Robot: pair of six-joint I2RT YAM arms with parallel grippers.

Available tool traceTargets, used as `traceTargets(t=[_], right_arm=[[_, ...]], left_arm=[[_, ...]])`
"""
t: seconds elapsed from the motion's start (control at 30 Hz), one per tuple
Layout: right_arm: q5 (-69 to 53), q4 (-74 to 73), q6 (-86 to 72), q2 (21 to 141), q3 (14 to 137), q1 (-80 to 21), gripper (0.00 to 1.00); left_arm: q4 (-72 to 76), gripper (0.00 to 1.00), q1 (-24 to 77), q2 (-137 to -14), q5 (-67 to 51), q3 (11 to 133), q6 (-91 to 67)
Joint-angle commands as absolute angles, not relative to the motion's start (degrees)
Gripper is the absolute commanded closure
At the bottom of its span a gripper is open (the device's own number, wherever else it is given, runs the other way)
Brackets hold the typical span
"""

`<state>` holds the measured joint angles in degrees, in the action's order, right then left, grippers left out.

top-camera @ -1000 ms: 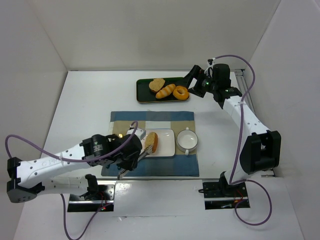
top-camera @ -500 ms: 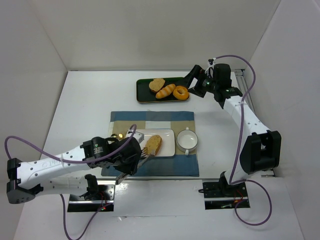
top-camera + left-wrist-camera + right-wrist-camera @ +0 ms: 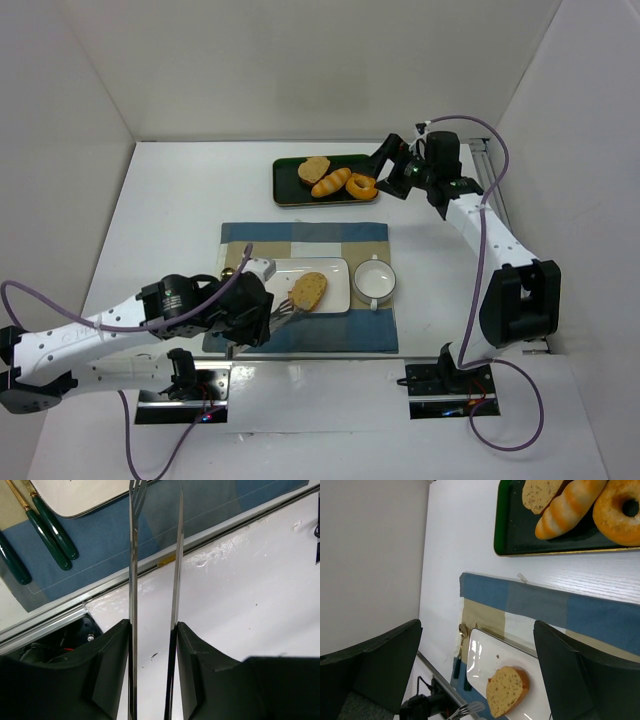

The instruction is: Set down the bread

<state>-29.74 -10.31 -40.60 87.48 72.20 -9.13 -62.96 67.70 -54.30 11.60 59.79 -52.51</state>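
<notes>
Lying flat on the plate [image 3: 335, 270], the bread [image 3: 308, 290] sat just beyond the tips of the tongs [image 3: 131, 580], outside their parted, empty blades. The left gripper [image 3: 152, 626] clasped the tongs. The right gripper [image 3: 380, 170] stood spread and empty beside the tray [image 3: 285, 185].

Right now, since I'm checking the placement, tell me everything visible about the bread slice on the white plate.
The bread is a flat oval slice, golden-brown on its face, darker along the crust. It lies flat, angled, on the white rectangular plate, toward its near edge. The tongs reach to its near-left end; contact unclear.
</notes>
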Motion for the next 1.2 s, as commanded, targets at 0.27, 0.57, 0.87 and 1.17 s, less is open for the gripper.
traceTargets(t=[0.27,0.57,0.87,1.17], right_arm=[[-31.6,-6.2,-41.9,87.4,71.5,-8.8,0.00],[-31.6,-9.9,-39.7,85.8,71.5,-8.8,0.00],[-31.1,-13.3,-38.6,84.0,72.1,-8.8,0.00],[-31.1,-13.8,-37.4,83.5,71.5,-8.8,0.00]], left_arm=[[-65.0,0.59,67.9,-52.5,16.3,62.7,-54.8],[-51.2,0.62,53.5,-56.2,17.1,64.3,-39.5],[-24.5,0.67,28.1,-63.3,4.1,54.8,-25.3],[-10.8,0.67,10.1,-73.9,-7.4,55.5,-22.3]])
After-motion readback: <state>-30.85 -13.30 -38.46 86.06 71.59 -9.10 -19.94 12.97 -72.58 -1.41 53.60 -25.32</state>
